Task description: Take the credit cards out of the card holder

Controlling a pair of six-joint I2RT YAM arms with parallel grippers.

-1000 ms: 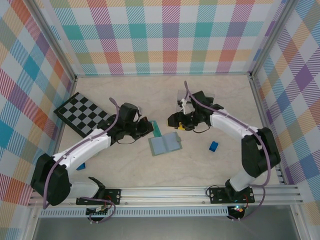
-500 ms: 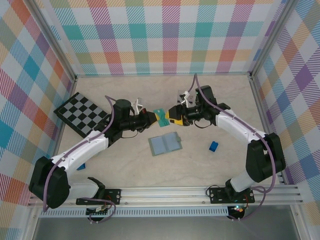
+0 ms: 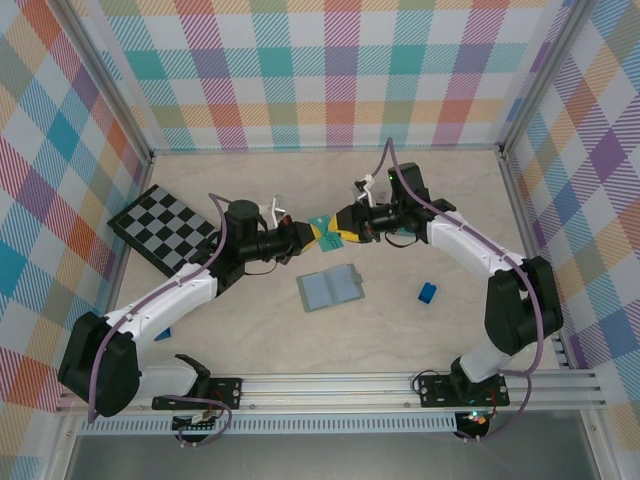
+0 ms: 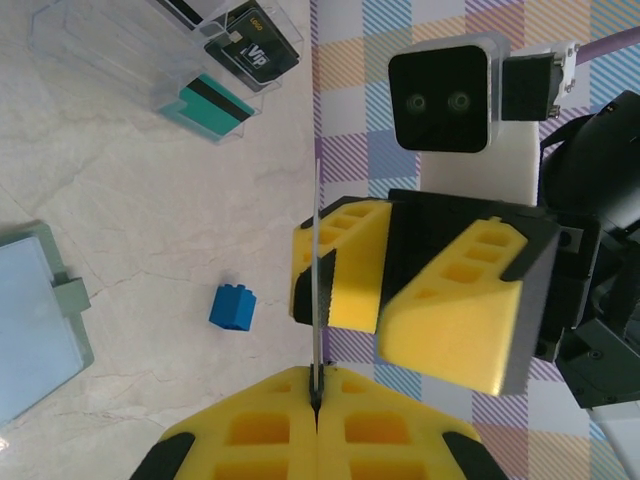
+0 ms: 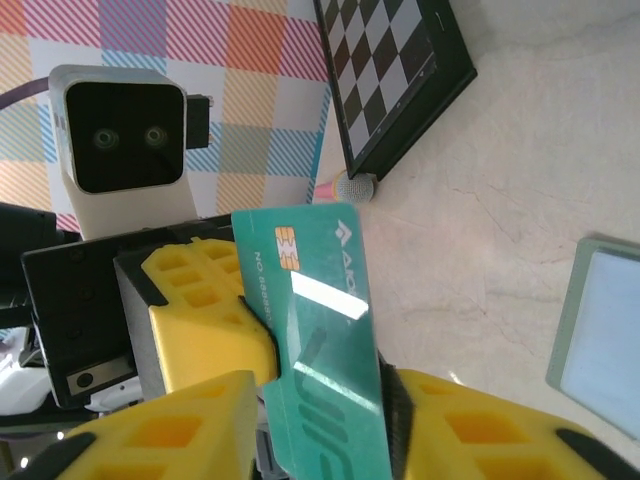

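My table [image 3: 300, 190] is a pale, marbled slab with metal rails along its edges. Near the middle lies the card holder [image 3: 330, 289], opened flat with its blue-grey inside facing up. A small blue block [image 3: 427, 291] sits to its right, apart from it. On my left a black-framed checkerboard [image 3: 165, 228] lies at an angle, close to the side rail. A clear tray [image 4: 100, 50] rests toward the far side, and another small blue piece [image 3: 162, 332] lies near the front left, partly hidden.

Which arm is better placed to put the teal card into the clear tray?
Probably right. The right hand is at the teal-green plastic card the left hand pinches; the clear plastic tray lies near it.
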